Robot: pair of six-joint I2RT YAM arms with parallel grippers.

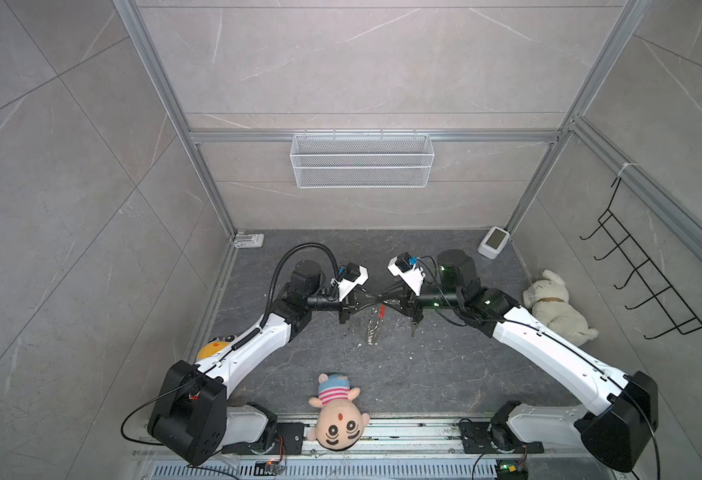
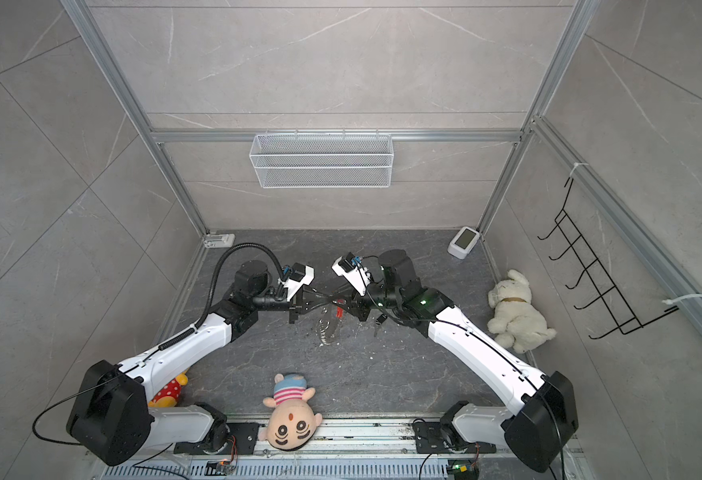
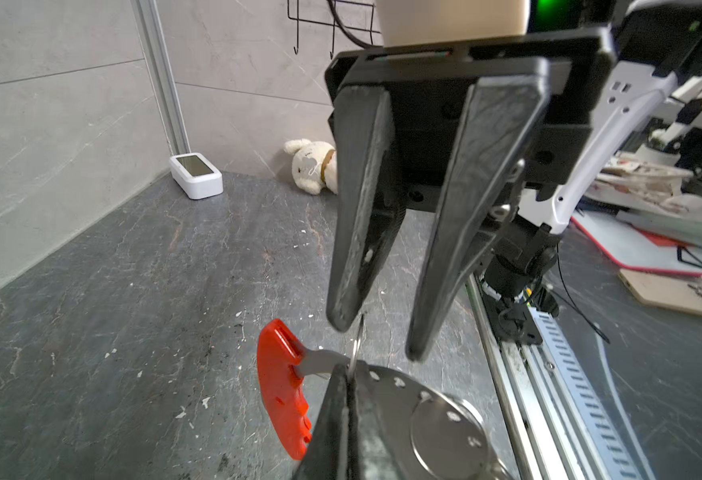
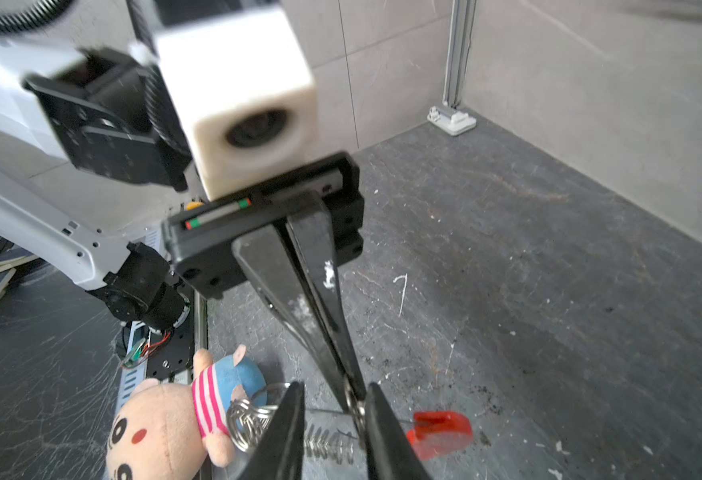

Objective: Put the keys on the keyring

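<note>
The keyring point(image 1: 373, 328) point(image 2: 327, 328) hangs between my two arms in both top views, its red segment point(image 1: 381, 311) point(image 3: 280, 386) point(image 4: 438, 432) uppermost. My left gripper point(image 1: 376, 300) point(image 3: 348, 370) is shut on a thin silver ring of it, beside the keyring's holed metal plate point(image 3: 445, 424). My right gripper point(image 1: 384, 297) point(image 4: 336, 386) is open, its fingers point(image 3: 362, 208) standing either side of the left gripper's shut tips. Several small silver rings point(image 4: 249, 419) bunch next to it. The keys point(image 1: 414, 327) point(image 2: 378, 321), a tiny dark bunch, dangle under the right gripper; what holds them is hidden.
A striped doll point(image 1: 338, 411) lies at the front rail. A white plush dog point(image 1: 557, 305) lies by the right wall and a yellow plush point(image 1: 212, 349) under the left arm. A white device point(image 1: 494, 242) sits in the back corner. A wire basket point(image 1: 362, 160) and a hook rack point(image 1: 648, 274) hang on the walls.
</note>
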